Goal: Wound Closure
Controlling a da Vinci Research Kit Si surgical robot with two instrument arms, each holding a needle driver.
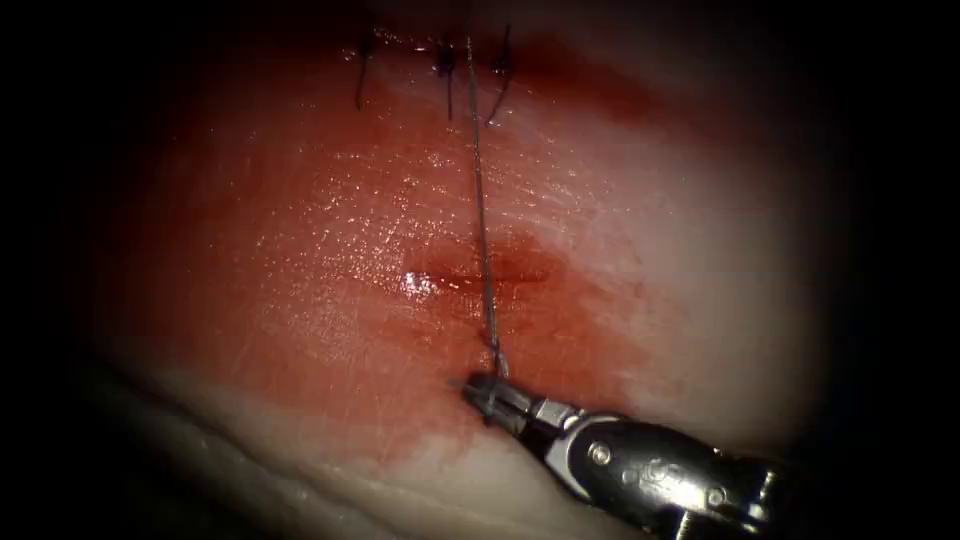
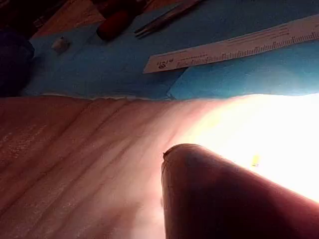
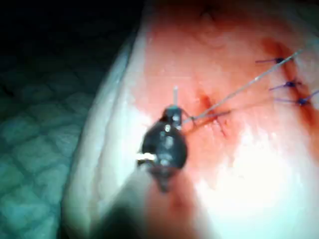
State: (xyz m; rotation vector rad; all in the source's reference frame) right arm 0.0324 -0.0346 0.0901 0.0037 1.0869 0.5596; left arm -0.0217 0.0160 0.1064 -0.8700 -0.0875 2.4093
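My right tool (image 1: 487,392) comes in from the lower right, its jaws shut on the thread (image 1: 462,384) close to its end. A short bright piece of the thread (image 3: 175,95) sticks out of the jaws, free of the tissue (image 1: 300,250). The thread (image 1: 480,220) runs taut from the jaws straight up to the stitched cut (image 1: 440,45) at the far edge. Three knotted stitches (image 1: 443,58) with short cut ends sit there. Red fluid (image 1: 470,272) pools in a small slit under the thread. The left arm's dark shaft (image 2: 224,199) hovers over pale tissue.
Beyond the tissue lies a blue drape (image 2: 99,69) with a white ruler (image 2: 234,47), a red-handled instrument (image 2: 117,22) and metal forceps (image 2: 167,17). The tissue's near edge (image 1: 330,480) drops off just below my right tool.
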